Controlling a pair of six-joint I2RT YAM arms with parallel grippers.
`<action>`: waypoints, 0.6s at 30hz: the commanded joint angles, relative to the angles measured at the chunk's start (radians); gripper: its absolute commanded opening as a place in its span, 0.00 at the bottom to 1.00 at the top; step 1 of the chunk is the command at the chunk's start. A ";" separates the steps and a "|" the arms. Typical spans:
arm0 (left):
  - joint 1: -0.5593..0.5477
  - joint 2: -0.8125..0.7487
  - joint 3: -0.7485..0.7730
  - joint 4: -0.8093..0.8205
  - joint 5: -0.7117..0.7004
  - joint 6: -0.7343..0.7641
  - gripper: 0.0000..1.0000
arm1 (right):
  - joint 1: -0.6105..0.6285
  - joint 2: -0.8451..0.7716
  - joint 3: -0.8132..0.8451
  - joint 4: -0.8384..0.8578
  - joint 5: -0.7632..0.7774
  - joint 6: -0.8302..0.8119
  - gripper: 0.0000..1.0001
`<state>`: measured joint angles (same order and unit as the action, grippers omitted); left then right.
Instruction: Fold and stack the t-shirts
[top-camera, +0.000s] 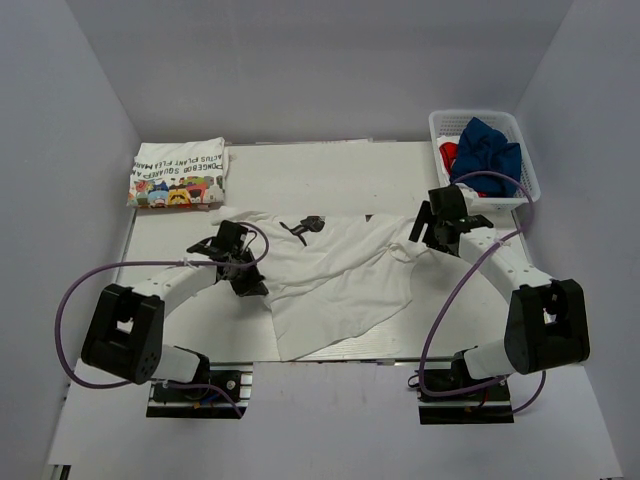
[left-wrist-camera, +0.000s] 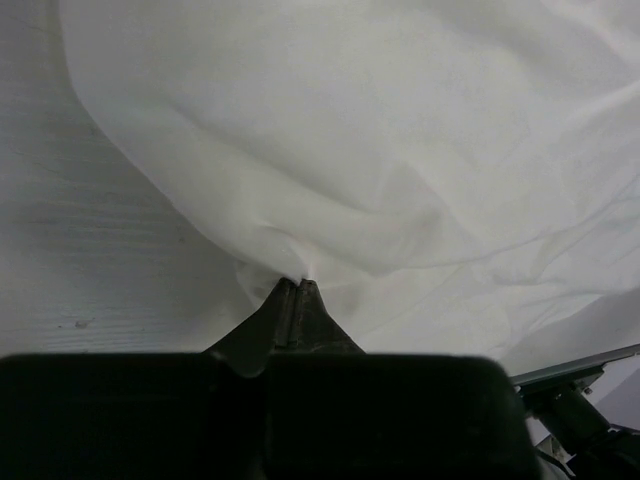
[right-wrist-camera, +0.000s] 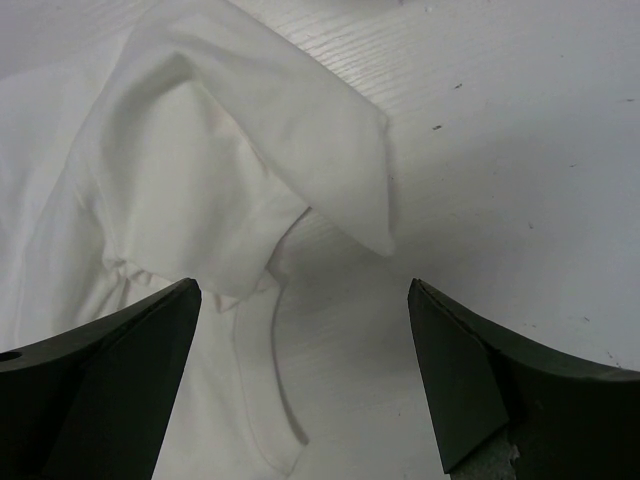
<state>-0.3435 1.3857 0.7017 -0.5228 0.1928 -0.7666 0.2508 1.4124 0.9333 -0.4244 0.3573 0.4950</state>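
A plain white t-shirt (top-camera: 340, 268) lies crumpled across the middle of the table, with a small black mark (top-camera: 303, 226) near its far edge. My left gripper (top-camera: 252, 282) sits at the shirt's left edge. In the left wrist view its jaws (left-wrist-camera: 297, 284) are shut on a pinched fold of the white cloth (left-wrist-camera: 400, 170). My right gripper (top-camera: 418, 238) hovers over the shirt's right side, open. In the right wrist view a sleeve (right-wrist-camera: 250, 150) lies just ahead of the right gripper (right-wrist-camera: 303, 290), untouched. A folded t-shirt with colourful print and black lettering (top-camera: 178, 172) rests at the back left.
A white lattice basket (top-camera: 524, 160) stands at the back right, holding a navy blue t-shirt (top-camera: 490, 148) and some red cloth (top-camera: 449, 153). The table's near edge (top-camera: 330, 358) runs just below the white shirt's hem. Grey walls close in the sides.
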 joint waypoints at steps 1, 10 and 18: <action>-0.003 -0.060 0.042 0.014 0.025 0.020 0.00 | -0.019 -0.038 -0.016 0.001 -0.004 -0.007 0.90; -0.003 -0.201 0.215 -0.048 -0.024 0.078 0.00 | -0.038 -0.056 -0.057 0.022 -0.070 -0.035 0.90; -0.003 -0.180 0.378 -0.026 -0.082 0.108 0.00 | -0.038 -0.081 -0.102 0.050 -0.135 -0.076 0.87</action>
<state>-0.3435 1.2087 1.0199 -0.5598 0.1452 -0.6853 0.2176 1.3663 0.8505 -0.4019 0.2363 0.4450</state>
